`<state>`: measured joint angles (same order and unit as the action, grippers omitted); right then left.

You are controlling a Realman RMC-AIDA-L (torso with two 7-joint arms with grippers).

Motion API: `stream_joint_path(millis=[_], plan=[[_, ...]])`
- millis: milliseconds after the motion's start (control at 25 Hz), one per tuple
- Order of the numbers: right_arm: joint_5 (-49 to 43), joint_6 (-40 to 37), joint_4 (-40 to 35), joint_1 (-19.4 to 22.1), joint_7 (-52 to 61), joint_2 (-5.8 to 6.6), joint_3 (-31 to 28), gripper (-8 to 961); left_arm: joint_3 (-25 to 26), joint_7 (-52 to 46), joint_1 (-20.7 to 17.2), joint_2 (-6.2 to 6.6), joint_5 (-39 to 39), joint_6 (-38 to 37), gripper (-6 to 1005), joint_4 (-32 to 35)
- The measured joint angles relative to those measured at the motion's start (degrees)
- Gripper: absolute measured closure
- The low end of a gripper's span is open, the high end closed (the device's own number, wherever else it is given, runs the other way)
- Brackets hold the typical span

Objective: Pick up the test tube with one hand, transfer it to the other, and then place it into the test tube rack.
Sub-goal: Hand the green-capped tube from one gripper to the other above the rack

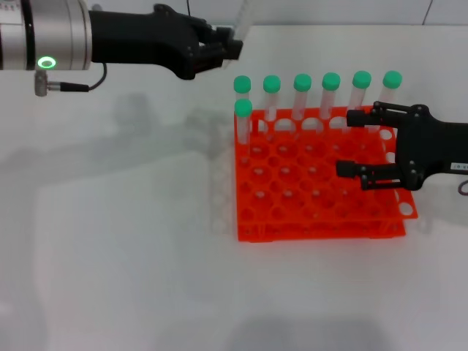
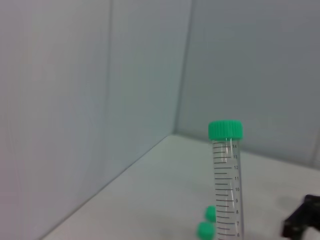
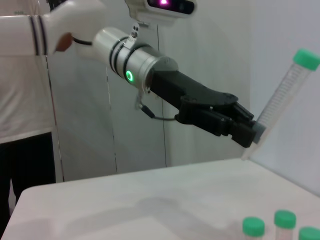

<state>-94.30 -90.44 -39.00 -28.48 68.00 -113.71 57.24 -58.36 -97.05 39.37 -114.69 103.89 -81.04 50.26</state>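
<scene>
Your left gripper (image 1: 232, 45) is clamped on the lower end of the tube (image 3: 285, 92), held aloft behind the rack (image 1: 314, 183). The tube is clear, graduated, green-capped, tilted cap-up. Your right gripper (image 1: 352, 142) hovers over the rack, fingers apart.

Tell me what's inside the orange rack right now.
The test tube rack holds seven green-capped tubes: six along the far row, one in the next row at the robot's left. The other holes look empty. The right gripper covers a few holes at the right edge.
</scene>
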Motion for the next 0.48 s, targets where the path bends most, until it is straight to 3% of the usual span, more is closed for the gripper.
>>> stream_joint_path(millis=[80, 200, 320, 480], plan=[[0.09, 0.0, -0.39, -0.09, 0.18, -0.23, -0.01, 113, 2.69, 4.85, 3.52, 1.79, -0.93, -3.02, 812, -8.55], [0.09, 0.0, -0.53, -0.09, 0.77, -0.3, -0.27, 113, 4.55, 11.05, 6.91, 3.44, -1.01, -4.73, 812, -17.15], [0.3, -0.01, -0.55, 0.02, 1.09, -0.29, -1.16, 113, 4.52, 12.97, 7.53, 3.73, -0.83, -4.79, 811, -18.76], [0.82, -0.05, -0.56, 0.44, 1.4, 0.07, -3.01, 114, 3.34, 15.28, 8.52, 2.58, 2.82, -6.09, 811, -19.28]])
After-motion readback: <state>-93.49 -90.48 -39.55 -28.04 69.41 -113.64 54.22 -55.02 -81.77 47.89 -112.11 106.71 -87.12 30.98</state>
